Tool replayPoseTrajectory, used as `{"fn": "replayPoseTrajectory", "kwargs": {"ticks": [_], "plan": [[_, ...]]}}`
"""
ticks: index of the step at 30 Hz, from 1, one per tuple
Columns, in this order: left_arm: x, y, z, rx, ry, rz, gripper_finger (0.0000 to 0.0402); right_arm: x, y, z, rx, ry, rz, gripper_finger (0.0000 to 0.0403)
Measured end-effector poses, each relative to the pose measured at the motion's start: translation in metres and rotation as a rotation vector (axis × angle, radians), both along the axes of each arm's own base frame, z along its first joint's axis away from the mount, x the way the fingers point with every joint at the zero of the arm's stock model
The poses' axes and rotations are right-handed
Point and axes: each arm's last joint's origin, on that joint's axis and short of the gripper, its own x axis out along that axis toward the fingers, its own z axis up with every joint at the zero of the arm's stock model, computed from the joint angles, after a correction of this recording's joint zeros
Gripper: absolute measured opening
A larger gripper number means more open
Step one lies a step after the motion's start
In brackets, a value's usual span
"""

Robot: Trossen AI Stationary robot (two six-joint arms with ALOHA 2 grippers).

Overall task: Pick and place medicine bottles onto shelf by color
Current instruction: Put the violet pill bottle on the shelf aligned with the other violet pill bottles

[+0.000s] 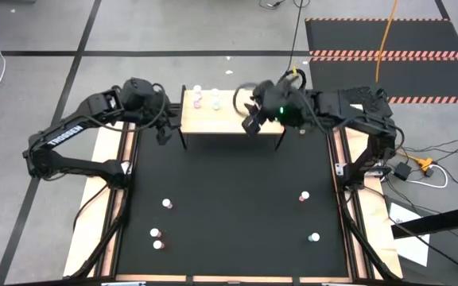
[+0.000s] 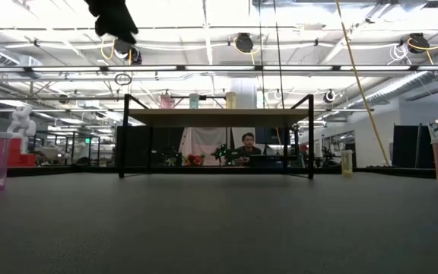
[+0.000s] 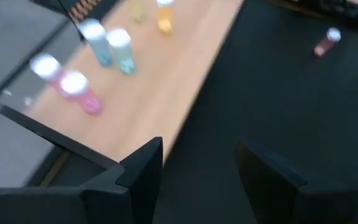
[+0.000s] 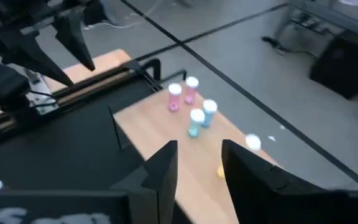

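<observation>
Two dark jointed arms reach in over a square black mat [image 1: 229, 199] with a fine matte grain, edged by pale wooden side strips [image 1: 110, 214] on the workbench. Around it lies grey floor, with a dark ribbed mat bordered in red-and-white stripes [image 1: 388, 54] at the far right and an orange cable [image 1: 386, 36] crossing it. In the low view the room behind is a wide hall with ceiling lights and pipes; a person [image 2: 247, 144] sits far back, seen under the shelf.

At the mat's far edge stands the shelf [image 1: 229, 117], a flat rectangular light-wood board on thin black legs.

Beside the shelf's left end is the left gripper [image 1: 162, 127]; its flat, angular fingers [image 3: 145, 171] stand apart with nothing between them. Above the shelf's right half hangs the right gripper [image 1: 253, 119], its two wedge-shaped fingers [image 4: 166, 165] separated by a narrow gap that holds nothing.

Smallest are the medicine bottles, tiny cylinders with white caps. On the shelf's left part stand two pink ones [image 4: 182, 93] near its end, two pale blue ones [image 4: 202, 117] just beside them, and farther along two yellow-orange ones [image 4: 221, 169] partly hidden behind the right fingers. Others are scattered on the mat: three at the near left [image 1: 157, 234], one reddish [image 1: 304, 195] and one pale green-blue [image 1: 314, 237] at the right.
</observation>
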Motion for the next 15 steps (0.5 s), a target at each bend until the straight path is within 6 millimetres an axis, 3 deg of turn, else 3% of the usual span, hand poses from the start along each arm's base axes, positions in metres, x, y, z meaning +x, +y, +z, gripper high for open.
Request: {"fn": "replayPoseTrajectory", "kwargs": {"ticks": [4,8,15], "plan": [[0.006,-0.007,-0.02,-0.067,0.048,-0.042,0.0202,-0.004,0.026,-0.018,0.016,0.038,-0.085,0.0106],[0.003,-0.021,-0.023,-0.1,0.041,-0.067,0.0202,-0.011,0.048,-0.045,0.029,0.018,-0.13,0.0099],[-0.005,-0.045,-0.012,-0.161,-0.05,-0.065,0.0202,-0.031,0.07,-0.071,0.019,-0.297,0.012,0.0098]]}}
